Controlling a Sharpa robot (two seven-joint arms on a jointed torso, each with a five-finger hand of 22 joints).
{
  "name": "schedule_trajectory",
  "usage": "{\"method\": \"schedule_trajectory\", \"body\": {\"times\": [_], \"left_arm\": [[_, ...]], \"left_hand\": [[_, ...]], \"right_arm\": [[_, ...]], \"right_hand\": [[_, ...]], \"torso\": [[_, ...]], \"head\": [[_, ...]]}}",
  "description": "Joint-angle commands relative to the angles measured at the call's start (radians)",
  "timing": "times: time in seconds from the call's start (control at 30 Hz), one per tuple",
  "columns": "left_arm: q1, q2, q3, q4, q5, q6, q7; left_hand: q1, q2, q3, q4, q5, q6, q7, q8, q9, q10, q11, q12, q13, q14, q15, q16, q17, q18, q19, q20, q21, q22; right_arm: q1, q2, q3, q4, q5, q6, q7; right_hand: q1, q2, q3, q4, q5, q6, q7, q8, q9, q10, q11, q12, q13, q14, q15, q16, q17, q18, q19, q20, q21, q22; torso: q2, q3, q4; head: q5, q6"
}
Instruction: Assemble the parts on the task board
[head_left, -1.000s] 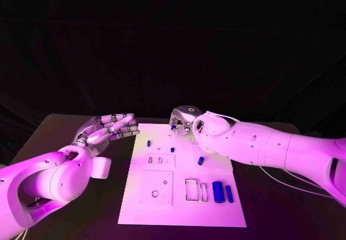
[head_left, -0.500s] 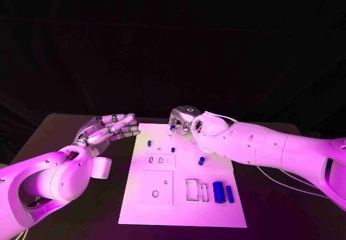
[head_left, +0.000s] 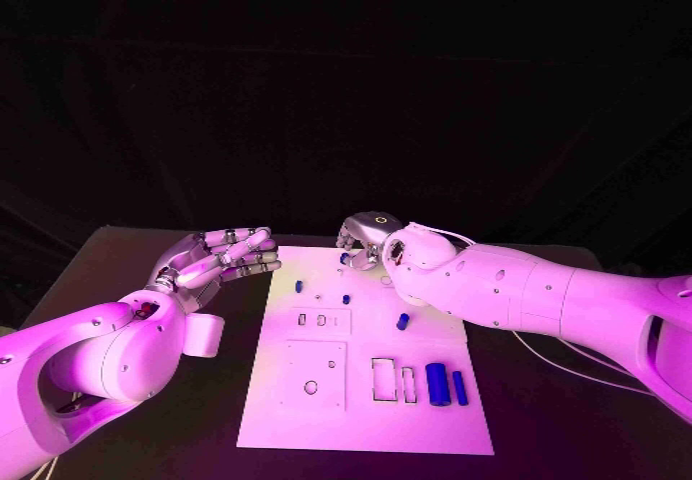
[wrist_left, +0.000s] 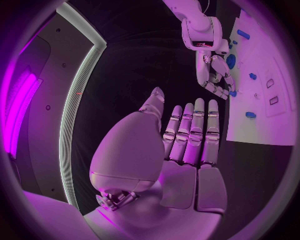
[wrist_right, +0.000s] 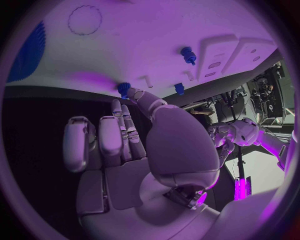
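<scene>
Blue, the little part (wrist_right: 124, 89) stands at the far edge of the task board (head_left: 361, 400), right at the fingertips of the right hand (head_left: 369, 238), while the left hand (head_left: 219, 258) waits open beside the board.

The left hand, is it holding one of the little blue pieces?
No, the left hand holds nothing; its fingers are stretched out side by side, off the edge of the white board.
</scene>
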Motion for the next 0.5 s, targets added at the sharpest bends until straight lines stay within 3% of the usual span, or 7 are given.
{"method": "schedule_trajectory", "body": {"times": [0.03,0.23,0.4,0.5], "left_arm": [[0.001,0.001,0.001,0.000,-0.004,0.019,0.002],[0.001,-0.002,0.001,0.001,-0.004,0.022,0.002],[0.001,-0.002,0.001,0.000,-0.004,0.022,0.000],[0.001,0.003,0.001,-0.002,-0.004,0.023,-0.004]], "left_hand": [[0.003,0.004,-0.003,-0.003,0.003,-0.007,0.003,-0.006,-0.002,-0.006,0.001,-0.006,-0.001,0.000,0.008,-0.003,0.000,0.005,0.005,0.001,-0.004,-0.002],[0.003,0.004,-0.004,-0.004,0.003,-0.008,0.003,-0.007,-0.002,-0.007,0.002,-0.008,-0.001,0.000,0.008,-0.005,0.000,0.005,0.005,0.001,-0.004,-0.002],[0.003,0.004,-0.004,-0.004,0.003,-0.008,0.003,-0.008,-0.002,-0.007,0.002,-0.008,-0.001,0.000,0.008,-0.005,0.000,0.005,0.005,0.001,-0.004,-0.002],[0.003,0.004,-0.004,-0.004,0.003,-0.008,0.003,-0.008,-0.002,-0.007,0.002,-0.008,-0.001,0.000,0.008,-0.005,0.000,0.005,0.005,0.001,-0.004,-0.002]], "right_arm": [[0.000,-0.016,0.000,0.018,-0.004,-0.001,0.006],[0.002,-0.087,0.000,0.105,0.004,-0.024,0.005],[0.015,-0.177,0.002,0.201,0.035,-0.046,-0.002],[0.023,-0.240,0.003,0.254,0.105,-0.079,0.023]], "right_hand": [[-0.001,-0.011,-0.014,0.003,-0.005,-0.012,-0.002,0.001,-0.001,-0.015,0.002,0.002,-0.003,-0.005,0.000,-0.009,-0.013,0.012,-0.009,0.003,-0.012,-0.013],[-0.007,-0.014,-0.044,0.016,0.001,0.000,-0.006,0.006,0.004,-0.006,-0.003,0.018,0.002,0.001,-0.004,-0.009,-0.012,0.010,-0.001,0.001,-0.012,-0.007],[-0.008,-0.007,-0.062,0.029,0.002,0.023,-0.007,0.014,0.011,0.025,-0.009,0.040,0.009,0.009,-0.008,0.003,0.003,0.006,0.016,-0.003,-0.002,0.014],[-0.017,0.000,-0.067,0.045,0.007,0.054,-0.003,0.026,0.019,0.097,-0.018,0.074,0.023,0.018,-0.014,0.024,0.032,-0.001,0.037,-0.007,0.017,0.044]], "torso": [[0.000,0.0006,-0.0017],[-0.001,0.0014,-0.0072],[-0.003,0.0073,-0.0151],[-0.003,0.0097,-0.0227]], "head": [[0.002,0.001],[0.004,0.006],[0.006,0.010],[0.007,0.017]]}}
